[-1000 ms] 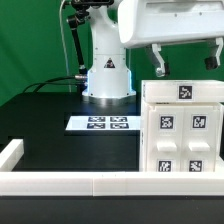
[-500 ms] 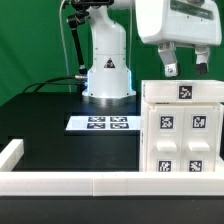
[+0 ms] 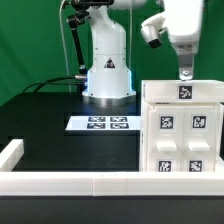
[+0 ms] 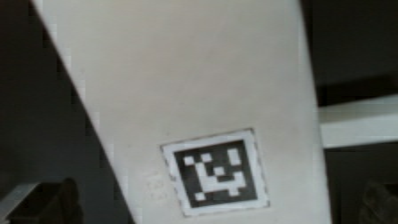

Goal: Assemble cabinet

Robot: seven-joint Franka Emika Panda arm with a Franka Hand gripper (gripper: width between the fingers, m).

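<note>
1. The cabinet (image 3: 182, 128) stands at the exterior view's right, a tall white box with tagged faces, hard against the front rail (image 3: 110, 184).
2. Its top edge carries one tag (image 3: 185, 92); the front face shows four more in two rows.
3. The gripper (image 3: 184, 70) hangs just above that top edge, near the upper tag. Only one pale grey finger (image 3: 184, 68) shows clearly, so I cannot tell whether the fingers touch the cabinet.
4. In the wrist view a white panel (image 4: 187, 95) fills most of the frame, running slantwise, with a single tag (image 4: 217, 171) near one end. Dark table shows past both long edges. The fingers show at both lower corners there, spread apart.
5. The marker board (image 3: 99, 123) lies flat on the black table (image 3: 45, 125), between the robot base (image 3: 107, 72) and the front rail, reaching the cabinet's left edge.
6. Open black table lies to the exterior view's left of the cabinet, bounded by the front rail and a short rail stub (image 3: 10, 152) at the left corner.
7. A cable (image 3: 55, 82) runs along the table's far edge by the base.
</note>
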